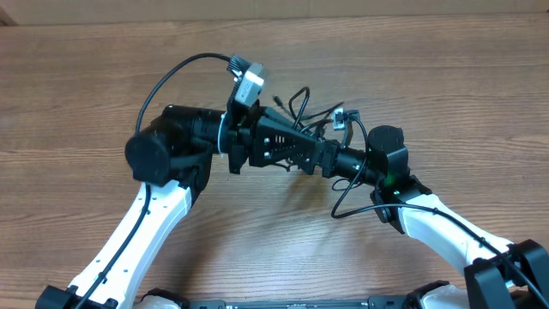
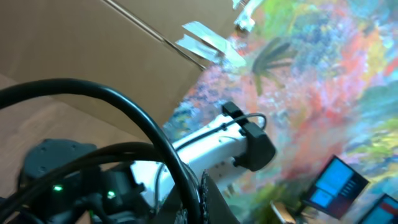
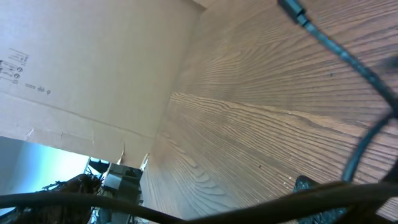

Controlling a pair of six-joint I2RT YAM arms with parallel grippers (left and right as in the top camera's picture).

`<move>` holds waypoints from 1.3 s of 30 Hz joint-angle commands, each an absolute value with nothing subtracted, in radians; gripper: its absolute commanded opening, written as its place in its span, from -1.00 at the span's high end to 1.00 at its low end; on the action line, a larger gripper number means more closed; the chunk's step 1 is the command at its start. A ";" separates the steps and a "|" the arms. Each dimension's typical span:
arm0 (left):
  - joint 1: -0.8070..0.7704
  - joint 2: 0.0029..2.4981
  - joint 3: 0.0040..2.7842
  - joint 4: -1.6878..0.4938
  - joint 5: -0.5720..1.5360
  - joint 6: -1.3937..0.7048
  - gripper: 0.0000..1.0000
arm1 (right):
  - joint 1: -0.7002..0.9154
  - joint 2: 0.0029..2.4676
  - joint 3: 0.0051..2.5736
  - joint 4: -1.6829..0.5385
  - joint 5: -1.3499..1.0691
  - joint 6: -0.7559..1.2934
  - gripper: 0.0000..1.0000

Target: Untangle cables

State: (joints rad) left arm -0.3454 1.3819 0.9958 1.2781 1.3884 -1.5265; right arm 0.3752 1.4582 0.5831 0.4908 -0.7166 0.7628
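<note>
Reckoning the light, floppy cables (image 1: 302, 101) bunched just behind the wide-spread right gripper (image 1: 235, 142) would snag if yanked, I'd have grabbed a loose loop near a plug, left gripper (image 1: 246, 113) beside it pressed shut.

Thin black cables (image 1: 300, 101) in loose tangled loops, centre of table (image 1: 429, 77), partly hidden; black plug at upper left

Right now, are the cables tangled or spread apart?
Tangled: the cables loop across each other in one bunch at the middle; part of the bunch is hidden.
</note>
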 commanded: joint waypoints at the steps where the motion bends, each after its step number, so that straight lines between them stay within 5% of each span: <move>1: -0.352 1.339 1.029 1.344 1.297 -1.707 0.92 | 0.364 1.493 0.562 0.439 -0.573 0.758 -1.00; 39: -0.087 1.339 1.029 1.342 1.249 -1.706 0.92 | 0.363 1.493 0.562 0.356 -0.441 0.757 -1.00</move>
State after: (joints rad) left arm -0.1169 1.3895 0.9936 1.3178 1.3426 -1.7000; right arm 0.3752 1.4609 0.5888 0.3805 -0.5335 0.7578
